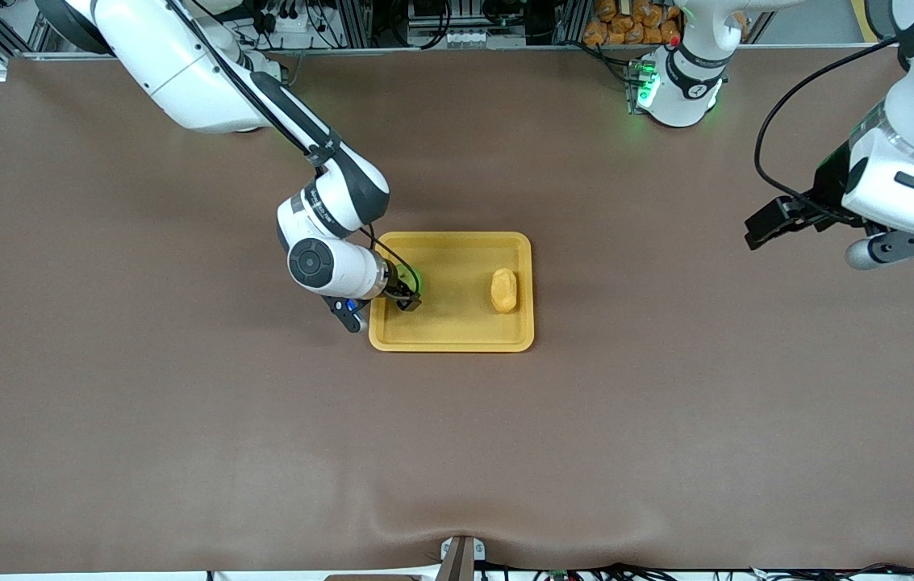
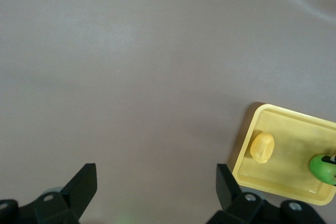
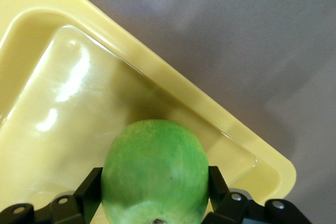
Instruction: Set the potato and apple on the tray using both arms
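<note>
The yellow-orange tray (image 1: 457, 337) lies mid-table. The potato (image 1: 504, 290) lies on it at the end toward the left arm. My right gripper (image 1: 406, 297) is low over the tray's other end, shut on the green apple (image 3: 154, 174), with one finger on each side of it. Only a green sliver of the apple (image 1: 413, 280) shows in the front view. I cannot tell whether the apple touches the tray floor (image 3: 79, 93). My left gripper (image 1: 767, 228) is open and empty, up over bare table toward the left arm's end. The left wrist view shows it (image 2: 156, 177) with the tray (image 2: 294, 182), potato (image 2: 262, 147) and apple (image 2: 323, 167) farther off.
A brown cloth (image 1: 182, 403) covers the table. The left arm's base (image 1: 678, 89) glows green at the back edge. A pile of orange items (image 1: 626, 24) sits off the table next to it.
</note>
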Robot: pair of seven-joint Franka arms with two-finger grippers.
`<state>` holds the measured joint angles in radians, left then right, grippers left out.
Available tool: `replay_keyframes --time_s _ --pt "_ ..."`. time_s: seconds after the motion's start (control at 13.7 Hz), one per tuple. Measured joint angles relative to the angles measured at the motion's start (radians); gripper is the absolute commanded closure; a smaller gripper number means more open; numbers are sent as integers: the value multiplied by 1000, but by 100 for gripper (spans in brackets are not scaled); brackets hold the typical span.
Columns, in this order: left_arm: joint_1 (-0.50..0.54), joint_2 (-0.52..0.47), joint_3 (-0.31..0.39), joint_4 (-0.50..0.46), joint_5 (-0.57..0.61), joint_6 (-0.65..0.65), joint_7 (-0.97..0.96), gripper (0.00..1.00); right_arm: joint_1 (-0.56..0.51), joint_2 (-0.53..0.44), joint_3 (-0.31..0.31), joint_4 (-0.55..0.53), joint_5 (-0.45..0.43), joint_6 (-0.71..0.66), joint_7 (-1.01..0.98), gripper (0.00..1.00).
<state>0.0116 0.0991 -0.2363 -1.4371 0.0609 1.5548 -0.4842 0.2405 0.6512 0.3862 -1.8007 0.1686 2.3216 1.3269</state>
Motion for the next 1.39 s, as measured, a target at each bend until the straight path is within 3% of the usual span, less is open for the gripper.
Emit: replay_keyframes --time_s 0.07,0.51,0.8,1.02,1.39 --pt "0 -7 0 0 0 -16 3 0 0 4 -1 1 0 1 0 0" --pt "0 -47 -4 0 0 -44 71 0 0 9 -9 22 0 -10 17 0" --pt "-13 -53 58 -9 0 -61 162 0 -20 8 -19 104 0 -183 17 0" --pt "-45 -65 122 -37 0 -74 230 0 -30 4 -19 147 -14 -236 18 0" --pt "-50 -112 130 -74 0 -84 268 0 -91 -41 -20 196 -41 -408 19 0"
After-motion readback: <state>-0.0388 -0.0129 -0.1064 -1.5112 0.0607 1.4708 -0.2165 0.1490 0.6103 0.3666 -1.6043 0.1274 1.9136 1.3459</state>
